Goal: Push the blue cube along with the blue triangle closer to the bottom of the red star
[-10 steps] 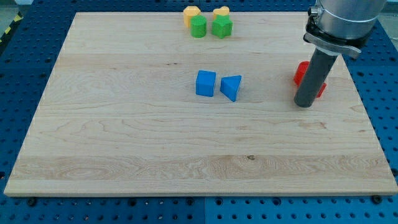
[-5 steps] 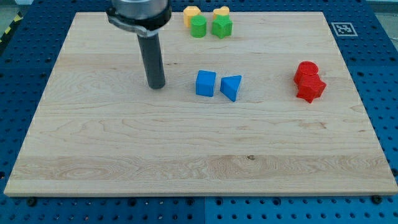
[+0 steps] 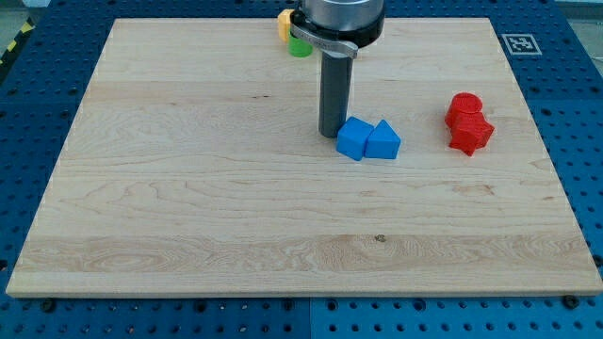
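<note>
The blue cube [image 3: 353, 138] sits a little right of the tabletop's [image 3: 188, 207] middle, touching the blue triangle [image 3: 382, 141] on its right side. My tip [image 3: 329, 134] rests against the cube's upper left edge. I have no fingers, only the rod, so nothing is grasped. The red star [image 3: 471, 135] lies near the right edge, well apart from the triangle, with another red block [image 3: 464, 105] touching it above. Green [image 3: 300, 47] and yellow [image 3: 284, 21] blocks peek out at the top edge behind my arm.
</note>
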Action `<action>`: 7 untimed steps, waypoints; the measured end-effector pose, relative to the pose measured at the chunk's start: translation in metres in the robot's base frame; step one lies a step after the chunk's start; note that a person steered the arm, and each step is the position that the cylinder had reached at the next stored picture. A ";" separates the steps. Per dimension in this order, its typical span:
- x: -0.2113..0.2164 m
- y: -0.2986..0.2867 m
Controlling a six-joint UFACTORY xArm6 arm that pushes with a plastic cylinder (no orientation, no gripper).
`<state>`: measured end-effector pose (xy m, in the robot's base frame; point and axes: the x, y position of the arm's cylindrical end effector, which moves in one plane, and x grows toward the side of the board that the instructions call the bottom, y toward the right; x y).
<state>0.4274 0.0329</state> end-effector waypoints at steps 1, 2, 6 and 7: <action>0.001 0.005; 0.001 0.021; 0.026 0.044; 0.026 0.055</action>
<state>0.4538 0.0874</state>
